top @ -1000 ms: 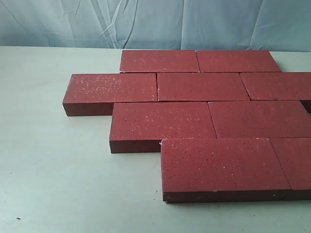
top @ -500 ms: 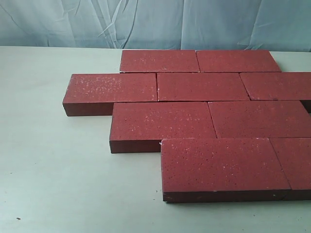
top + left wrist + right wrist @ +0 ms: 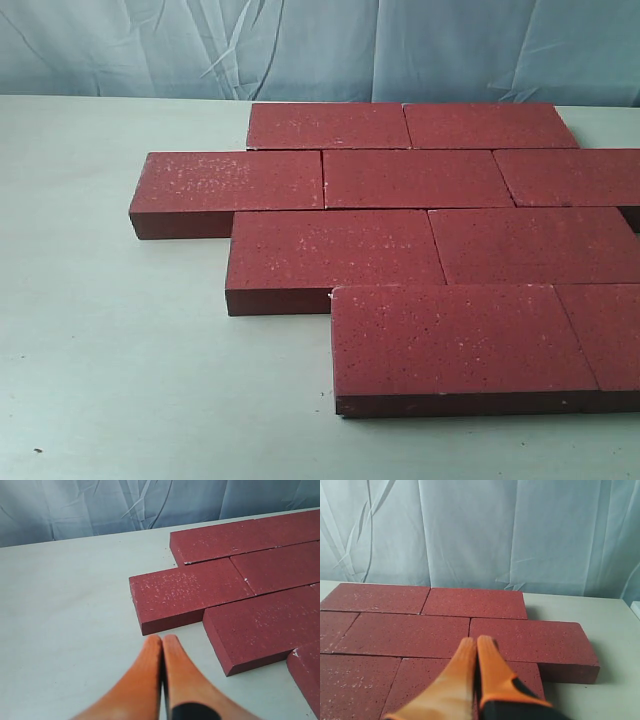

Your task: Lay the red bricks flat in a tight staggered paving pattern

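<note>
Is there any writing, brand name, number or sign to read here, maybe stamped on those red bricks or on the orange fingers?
None: no word, number, logo or sign can be read in any view.
The red bricks show only fine white speckles.
The table and the backdrop cloth are plain.
The left gripper and the right gripper bear no visible marking.

Soft, even light all round; my left fingers (image 3: 145,680) look slightly blurred, the red bricks (image 3: 185,592) beyond them sharp, thinly shadowed.
</note>
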Robot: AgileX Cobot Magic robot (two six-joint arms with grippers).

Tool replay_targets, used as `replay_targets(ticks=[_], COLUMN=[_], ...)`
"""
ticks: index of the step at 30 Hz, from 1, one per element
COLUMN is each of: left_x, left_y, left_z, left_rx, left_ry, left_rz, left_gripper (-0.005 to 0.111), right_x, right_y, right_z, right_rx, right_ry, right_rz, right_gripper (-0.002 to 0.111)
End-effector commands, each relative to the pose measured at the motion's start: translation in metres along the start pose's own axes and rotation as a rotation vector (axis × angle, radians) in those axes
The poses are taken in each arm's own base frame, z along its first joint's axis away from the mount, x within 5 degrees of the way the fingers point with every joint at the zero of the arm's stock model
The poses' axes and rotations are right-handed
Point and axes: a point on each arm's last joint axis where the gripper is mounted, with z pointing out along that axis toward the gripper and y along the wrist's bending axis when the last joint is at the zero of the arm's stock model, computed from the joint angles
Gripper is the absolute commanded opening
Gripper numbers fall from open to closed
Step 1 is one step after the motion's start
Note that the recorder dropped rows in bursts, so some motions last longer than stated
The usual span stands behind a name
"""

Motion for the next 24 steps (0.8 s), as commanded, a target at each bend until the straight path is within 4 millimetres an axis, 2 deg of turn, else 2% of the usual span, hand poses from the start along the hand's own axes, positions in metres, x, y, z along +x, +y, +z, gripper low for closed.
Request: replay_targets(ticks=[1,9,24], left_x=[-0.001,-0.001,-0.001], left_y=[-0.001,-0.001,-0.001], left_z=[-0.001,-0.001,-0.001], left_rx=[0.004,0.002,0.002], left_ry=[-0.018,-0.017,-0.017], left_rz=[0.004,0.006,0.006], left_gripper=[0.000,0.000,0.000], right_x=[0.001,0.001,-0.003], right_y=[0.000,-0.004,-0.005], right_z=[-0.001,-0.004,-0.034], right_rx=[0.000,0.043,0.052], right_ry=[0.001,-0.015,-0.169], right_rz=[0.001,0.019,0.044], right_gripper=[-0.001,-0.001,-0.001])
